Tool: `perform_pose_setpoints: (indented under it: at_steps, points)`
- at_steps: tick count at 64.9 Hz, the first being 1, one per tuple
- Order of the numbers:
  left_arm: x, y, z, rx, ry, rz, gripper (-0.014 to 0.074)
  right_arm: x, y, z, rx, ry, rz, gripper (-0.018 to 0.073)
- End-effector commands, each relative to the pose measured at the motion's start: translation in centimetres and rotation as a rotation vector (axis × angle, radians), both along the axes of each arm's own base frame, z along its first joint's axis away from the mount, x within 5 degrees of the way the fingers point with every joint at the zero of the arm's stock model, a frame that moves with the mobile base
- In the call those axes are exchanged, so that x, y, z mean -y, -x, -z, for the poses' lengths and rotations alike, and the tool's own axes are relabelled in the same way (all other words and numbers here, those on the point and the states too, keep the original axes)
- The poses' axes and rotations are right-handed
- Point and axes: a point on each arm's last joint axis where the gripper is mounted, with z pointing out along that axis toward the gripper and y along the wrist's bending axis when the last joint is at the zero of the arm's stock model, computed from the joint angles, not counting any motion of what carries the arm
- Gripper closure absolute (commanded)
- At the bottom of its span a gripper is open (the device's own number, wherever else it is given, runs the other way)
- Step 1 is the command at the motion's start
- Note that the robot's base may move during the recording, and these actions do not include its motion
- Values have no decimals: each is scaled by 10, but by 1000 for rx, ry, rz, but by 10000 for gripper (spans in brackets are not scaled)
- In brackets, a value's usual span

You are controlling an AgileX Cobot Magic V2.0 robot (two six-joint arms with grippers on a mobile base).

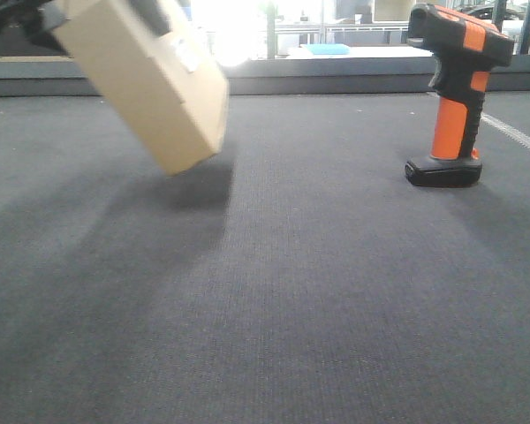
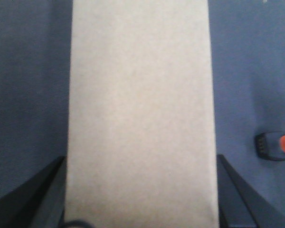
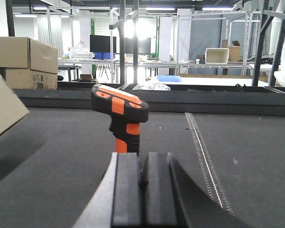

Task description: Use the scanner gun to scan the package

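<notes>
Dark grey mat: covers the whole work surface, from the near edge to the far rail.

Package: plain tan box at far left, tilted with one corner lowest. That corner appears just clear of the mat, with a shadow below it. It is well apart from the scanner.

Scanner gun: stands upright on its flat black base at far right, with an orange handle and a black head. Nothing touches it.

Left gripper: clamped on the package. Black fingers press against the box's two long sides.

Right gripper: low over the mat, near side of the scanner and facing it, not in contact. Its pads are pressed together with nothing between them.
</notes>
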Motion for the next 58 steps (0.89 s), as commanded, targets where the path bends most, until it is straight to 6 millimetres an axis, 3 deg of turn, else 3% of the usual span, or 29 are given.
perform_pose_setpoints:
  at_steps: [1, 8, 20, 40, 58]
  points:
    - [20, -1, 5, -2, 32, 17, 633, 0, 1, -2, 24, 3, 4, 721]
    - [29, -2, 15, -37, 41, 17, 633, 0, 1, -3, 36, 3, 5, 721]
    - [24, -2, 17, -58, 10, 15, 633, 0, 1, -2, -1, 3, 1, 721]
    - [21, -1, 20, -84, -10, 17, 633, -2, 9, -44, -72, 33, -11, 721]
    - [21, -2, 19, -75, -7, 15, 633, -2, -21, -84, -264, 30, -21, 721]
